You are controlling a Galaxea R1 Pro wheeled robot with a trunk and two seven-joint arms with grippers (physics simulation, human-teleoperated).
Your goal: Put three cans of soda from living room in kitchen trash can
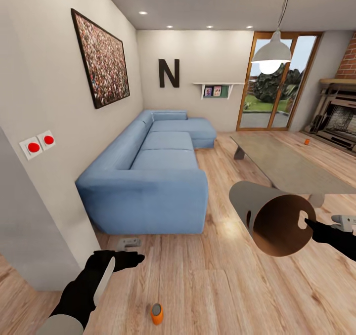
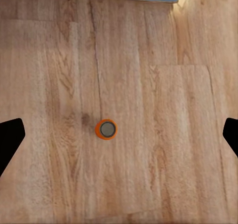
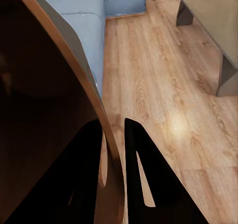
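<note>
Head view: the blue sofa lines the left wall, the low table sits right, with bare plank floor between. The right gripper pinches the rim of the trash can, held tipped above the floor. The left gripper hangs spread wide above an upright orange soda can; another orange can stands near the fireplace.

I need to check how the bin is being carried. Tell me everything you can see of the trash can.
The trash can is a small round tapered bin, matte grey outside and coppery brown inside, with a handle slot cut near its rim. It is off the wood floor, tipped on its side with the open mouth toward the camera. The right gripper is shut on its rim, one finger inside and one outside, as the right wrist view shows. Its inside looks empty.
</note>
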